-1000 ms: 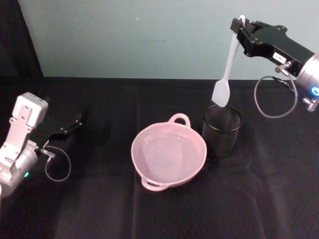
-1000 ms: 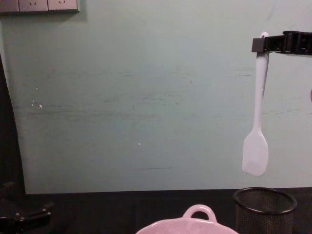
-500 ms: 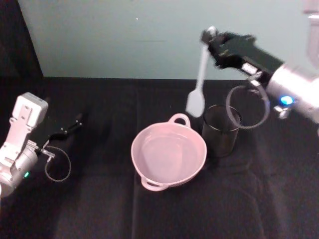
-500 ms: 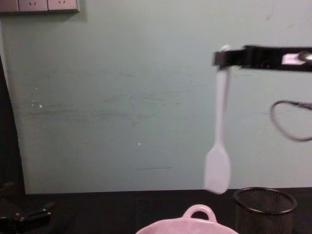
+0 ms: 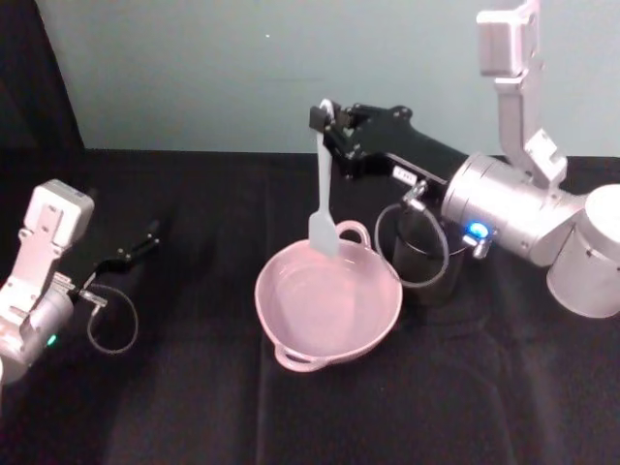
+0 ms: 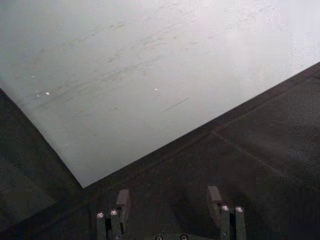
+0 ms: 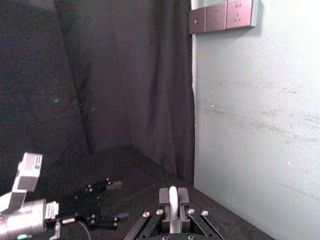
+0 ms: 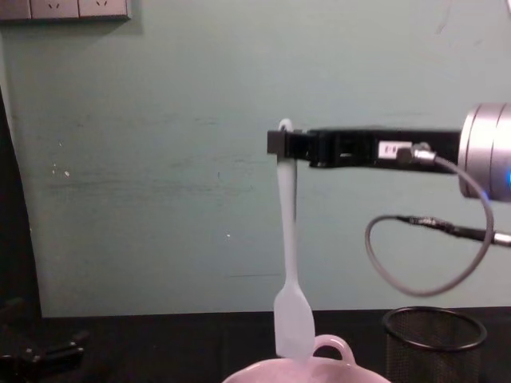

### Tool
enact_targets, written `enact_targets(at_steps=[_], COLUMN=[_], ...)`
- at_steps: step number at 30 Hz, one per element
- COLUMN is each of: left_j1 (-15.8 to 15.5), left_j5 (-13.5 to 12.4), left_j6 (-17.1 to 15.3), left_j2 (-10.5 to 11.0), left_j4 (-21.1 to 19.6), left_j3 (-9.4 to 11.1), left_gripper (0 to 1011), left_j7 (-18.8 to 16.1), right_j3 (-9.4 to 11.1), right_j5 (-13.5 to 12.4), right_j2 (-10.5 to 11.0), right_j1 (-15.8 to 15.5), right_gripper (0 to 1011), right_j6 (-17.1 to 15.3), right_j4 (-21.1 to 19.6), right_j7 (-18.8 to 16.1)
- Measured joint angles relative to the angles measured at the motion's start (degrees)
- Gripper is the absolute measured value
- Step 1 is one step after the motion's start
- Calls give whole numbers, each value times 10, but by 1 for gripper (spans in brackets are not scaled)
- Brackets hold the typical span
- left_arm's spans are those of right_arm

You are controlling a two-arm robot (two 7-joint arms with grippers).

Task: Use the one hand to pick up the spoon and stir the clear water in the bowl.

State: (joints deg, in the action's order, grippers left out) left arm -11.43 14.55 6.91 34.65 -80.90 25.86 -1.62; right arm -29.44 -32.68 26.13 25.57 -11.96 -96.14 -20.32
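Chest view: we see our right end effector (image 8: 281, 144) clamped on the spoon (image 8: 288, 239), paddle hanging over the pink bowl (image 5: 273, 310). Our left end effector (image 6: 169, 197) rests on the surface (image 5: 194, 387), fingers apart.

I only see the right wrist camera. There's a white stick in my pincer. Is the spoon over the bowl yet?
Observer: Yes. In the head view the spoon hangs straight down from the right pincer, and its paddle is over the far side of the pink bowl.
Operator: Is it in the water?
Observer: The chest view shows the paddle's end about level with the rim, beside the ear handle. I can't tell if it touches the water.
Operator: Is anything near the bowl I could bump?
Observer: A black mesh cup stands close on the bowl's right, under your arm.
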Motion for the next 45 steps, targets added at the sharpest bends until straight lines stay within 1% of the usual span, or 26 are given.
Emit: enact_targets(at_steps=[4,8,14,21,31,45], left_j1=[0,0,0,0,0,0], left_j5=[0,0,0,0,0,0], left_j6=[0,0,0,0,0,0], left_j2=[0,0,0,0,0,0], left_j4=[0,0,0,0,0,0], left_j3=[0,0,0,0,0,0], left_gripper=[1011,1011,1011,1011,1011,1011], left_j7=[0,0,0,0,0,0], right_j3=[-5,-11,-12,-10,0,-1], right_j5=[17,35,51,62,72,72], right_j2=[-3,-8,-17,-28,-40,-39], right_j1=[-12,-28,-40,-51,-61,-60], right_gripper=[109,109,109,109,109,109], right_j6=[13,37,60,64,65,66], right_j4=[4,17,35,51,56,55], right_j7=[-4,-10,-14,-20,-23,-23])
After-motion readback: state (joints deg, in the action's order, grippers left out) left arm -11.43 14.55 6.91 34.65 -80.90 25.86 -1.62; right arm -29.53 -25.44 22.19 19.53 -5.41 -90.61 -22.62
